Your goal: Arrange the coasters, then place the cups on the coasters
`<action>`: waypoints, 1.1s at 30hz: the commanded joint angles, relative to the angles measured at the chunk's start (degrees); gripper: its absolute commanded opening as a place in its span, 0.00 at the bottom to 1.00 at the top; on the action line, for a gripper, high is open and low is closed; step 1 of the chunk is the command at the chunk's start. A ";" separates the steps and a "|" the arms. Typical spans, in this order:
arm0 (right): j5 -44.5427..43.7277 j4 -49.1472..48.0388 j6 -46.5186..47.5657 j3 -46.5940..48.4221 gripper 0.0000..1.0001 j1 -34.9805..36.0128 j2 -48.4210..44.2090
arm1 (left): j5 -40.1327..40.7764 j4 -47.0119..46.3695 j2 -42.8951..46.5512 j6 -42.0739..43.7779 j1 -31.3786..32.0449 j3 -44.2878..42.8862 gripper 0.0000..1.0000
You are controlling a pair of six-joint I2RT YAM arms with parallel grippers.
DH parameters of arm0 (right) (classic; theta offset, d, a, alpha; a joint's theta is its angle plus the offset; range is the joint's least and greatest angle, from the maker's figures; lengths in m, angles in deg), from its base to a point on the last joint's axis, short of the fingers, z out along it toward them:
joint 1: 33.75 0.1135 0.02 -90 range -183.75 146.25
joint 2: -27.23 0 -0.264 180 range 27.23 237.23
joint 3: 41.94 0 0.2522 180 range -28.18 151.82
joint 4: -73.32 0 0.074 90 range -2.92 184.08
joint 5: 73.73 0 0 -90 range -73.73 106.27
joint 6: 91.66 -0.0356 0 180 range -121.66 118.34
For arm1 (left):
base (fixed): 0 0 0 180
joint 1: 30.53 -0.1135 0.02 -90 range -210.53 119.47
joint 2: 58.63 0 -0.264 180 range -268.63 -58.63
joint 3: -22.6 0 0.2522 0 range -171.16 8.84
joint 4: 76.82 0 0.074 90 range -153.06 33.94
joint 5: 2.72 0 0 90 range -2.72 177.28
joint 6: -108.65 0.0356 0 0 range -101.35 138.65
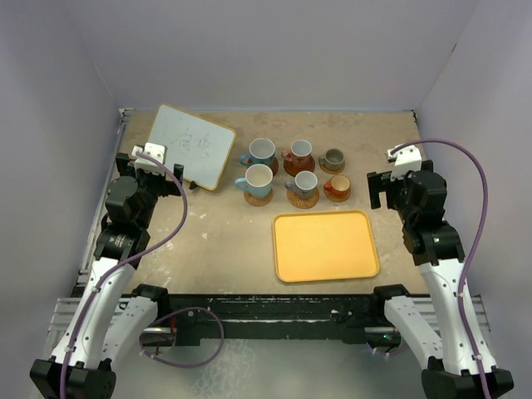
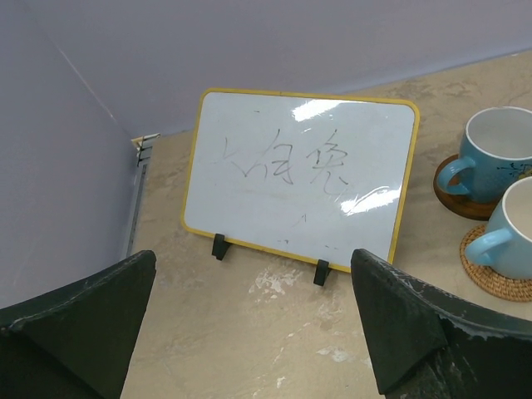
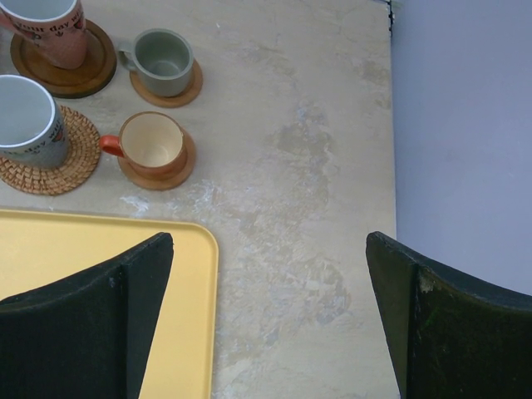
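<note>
Several cups stand in two rows of three, each on a brown coaster. The back row holds a light blue cup [image 1: 261, 151], a reddish cup [image 1: 298, 155] and a grey cup [image 1: 334, 158]. The front row holds a light blue cup [image 1: 257, 179], a blue-grey cup [image 1: 304, 184] on a woven coaster [image 3: 66, 166], and an orange cup [image 1: 337, 188]. My left gripper [image 1: 143, 162] [image 2: 253, 258] is open and empty, left of the cups, facing the whiteboard. My right gripper [image 1: 380, 189] [image 3: 268, 241] is open and empty, right of the orange cup [image 3: 154, 141].
A yellow tray [image 1: 325, 245] lies in front of the cups, its corner under my right gripper's left finger [image 3: 125, 291]. A yellow-framed whiteboard [image 1: 191, 146] [image 2: 303, 166] leans on stands at the back left. Purple walls close in both sides.
</note>
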 commanded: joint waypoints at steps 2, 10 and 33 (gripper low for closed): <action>-1.16 -3.15 0.80 -0.29 1.00 -0.35 -0.73 | -0.53 -0.67 0.79 0.65 -0.42 -2.69 0.98; -1.60 -3.06 1.00 -0.51 1.00 -0.40 -0.13 | -1.36 0.04 0.63 1.19 -0.46 -2.87 0.99; -2.16 -3.43 2.15 -0.52 1.00 -0.44 0.37 | -2.87 0.37 0.82 2.07 -0.68 -2.60 0.96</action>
